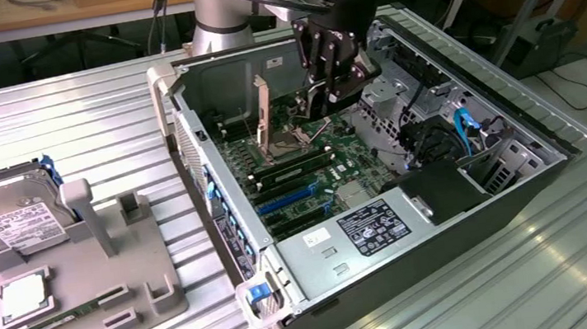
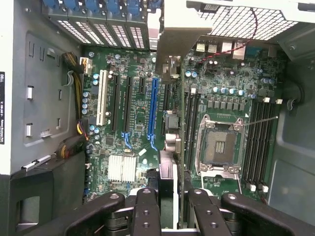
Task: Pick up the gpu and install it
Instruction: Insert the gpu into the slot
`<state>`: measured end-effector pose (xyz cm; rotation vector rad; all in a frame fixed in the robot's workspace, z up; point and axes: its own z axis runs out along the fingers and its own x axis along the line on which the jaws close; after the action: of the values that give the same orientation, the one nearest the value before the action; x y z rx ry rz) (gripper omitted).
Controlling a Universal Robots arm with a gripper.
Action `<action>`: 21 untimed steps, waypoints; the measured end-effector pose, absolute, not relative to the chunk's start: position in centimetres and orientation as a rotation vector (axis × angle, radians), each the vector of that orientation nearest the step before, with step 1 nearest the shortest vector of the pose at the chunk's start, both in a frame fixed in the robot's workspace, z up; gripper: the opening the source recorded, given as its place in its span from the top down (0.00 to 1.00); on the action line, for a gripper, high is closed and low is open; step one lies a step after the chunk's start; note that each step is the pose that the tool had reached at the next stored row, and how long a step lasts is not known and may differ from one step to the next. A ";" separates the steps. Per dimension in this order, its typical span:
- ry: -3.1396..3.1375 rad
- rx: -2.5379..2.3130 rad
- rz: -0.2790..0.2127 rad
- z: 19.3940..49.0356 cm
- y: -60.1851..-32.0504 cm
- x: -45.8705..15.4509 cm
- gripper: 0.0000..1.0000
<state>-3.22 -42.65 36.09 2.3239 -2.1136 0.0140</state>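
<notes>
Wrist view is showing your gripper (image 2: 167,206) clamping the gpu (image 2: 170,73) edge-on, hanging above the motherboard (image 2: 123,118) inside the computer case (image 1: 477,218). You are needing to keep it straight over the blue slot (image 2: 152,108), bracket end facing the back.

You have the gpu (image 2: 168,147) edge-on above the motherboard (image 2: 123,78), a thin dark card standing on its long edge and held between the gripper (image 2: 167,206) fingers. Its silver bracket end reaches toward the rear slot covers. It runs parallel to the blue slot (image 2: 153,108), just beside it. In the exterior view the gpu (image 1: 356,83) hangs inside the open case.
</notes>
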 end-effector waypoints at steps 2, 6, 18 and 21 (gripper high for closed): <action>-2.114 2.324 0.014 36.0 -42.6 -3.2 0.73; -2.114 2.324 0.014 35.9 -42.7 -3.2 0.73; -2.115 2.323 0.013 35.6 -42.7 -3.2 0.73; -2.125 2.313 0.014 35.5 -42.7 -3.2 0.73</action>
<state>-3.23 -42.66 35.51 2.3130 -2.1250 0.0136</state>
